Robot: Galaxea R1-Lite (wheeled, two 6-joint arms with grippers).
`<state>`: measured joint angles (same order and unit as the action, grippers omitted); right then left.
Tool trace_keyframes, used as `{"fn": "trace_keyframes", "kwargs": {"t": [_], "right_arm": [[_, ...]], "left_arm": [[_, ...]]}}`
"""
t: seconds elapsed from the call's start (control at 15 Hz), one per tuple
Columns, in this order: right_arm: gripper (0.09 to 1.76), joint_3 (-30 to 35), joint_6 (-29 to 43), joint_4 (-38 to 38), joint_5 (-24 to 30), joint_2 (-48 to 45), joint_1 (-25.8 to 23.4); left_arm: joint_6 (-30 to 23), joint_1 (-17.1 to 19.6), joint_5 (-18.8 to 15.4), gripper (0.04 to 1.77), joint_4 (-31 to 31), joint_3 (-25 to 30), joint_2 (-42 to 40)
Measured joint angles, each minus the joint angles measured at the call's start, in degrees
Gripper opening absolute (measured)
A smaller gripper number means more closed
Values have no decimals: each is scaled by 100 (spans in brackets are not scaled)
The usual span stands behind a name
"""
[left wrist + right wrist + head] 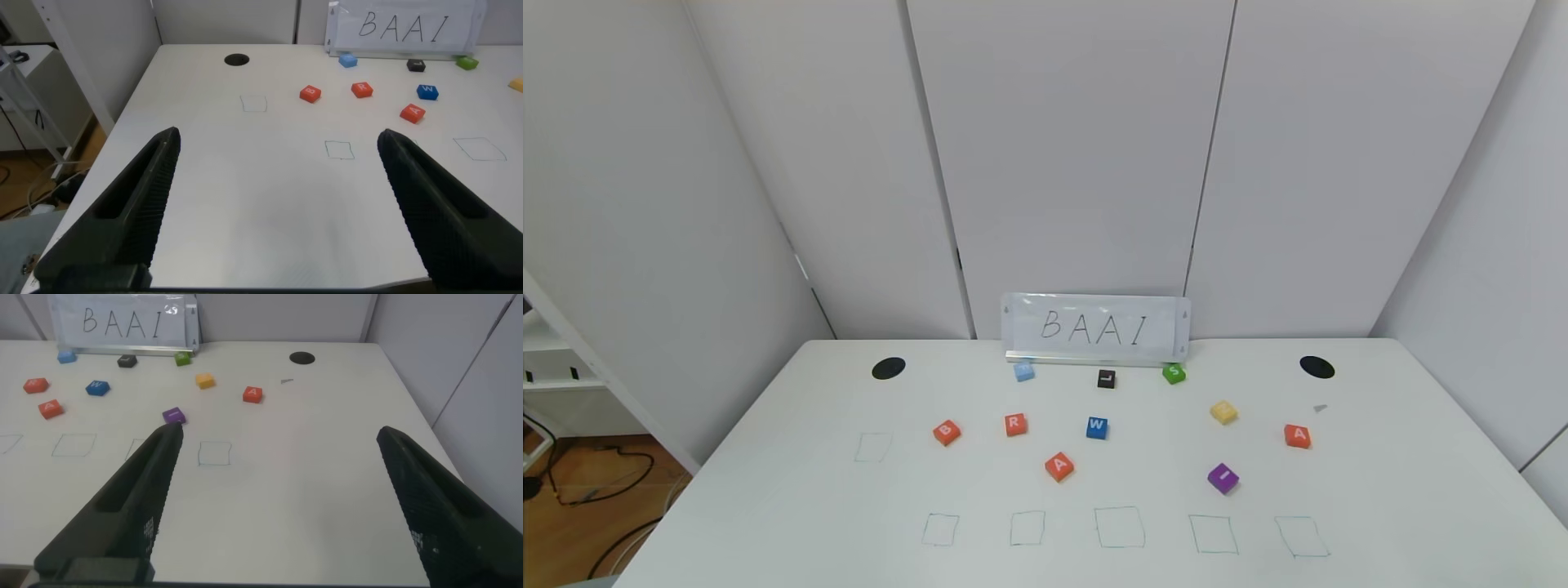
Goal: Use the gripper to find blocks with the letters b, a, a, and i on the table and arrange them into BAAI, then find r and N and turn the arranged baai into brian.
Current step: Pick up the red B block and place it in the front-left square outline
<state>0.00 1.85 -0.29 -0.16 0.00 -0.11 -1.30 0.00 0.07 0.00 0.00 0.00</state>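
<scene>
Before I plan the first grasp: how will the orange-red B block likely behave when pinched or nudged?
The B block looks low and flat, so it probably slides rather than tips or rolls. Its squared sides likely suit a pinch. On the smooth white table a nudge may skid or turn it; small, so probably light.

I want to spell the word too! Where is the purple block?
In the head view the purple block lies on the robot's right side of the table, just beyond the fourth drawn square and nearer than the yellow block.
</scene>
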Motion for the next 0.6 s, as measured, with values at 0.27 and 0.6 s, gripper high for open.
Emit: {"fn": "trace_keyframes", "kwargs": {"t": [0.27,0.6], "right_arm": [[171,0,-9,2,-2,0,4],[171,0,15,5,-71,2,4]], "left_arm": [[0,0,2,172,0,0,0],[0,0,0,172,0,0,0]]}}
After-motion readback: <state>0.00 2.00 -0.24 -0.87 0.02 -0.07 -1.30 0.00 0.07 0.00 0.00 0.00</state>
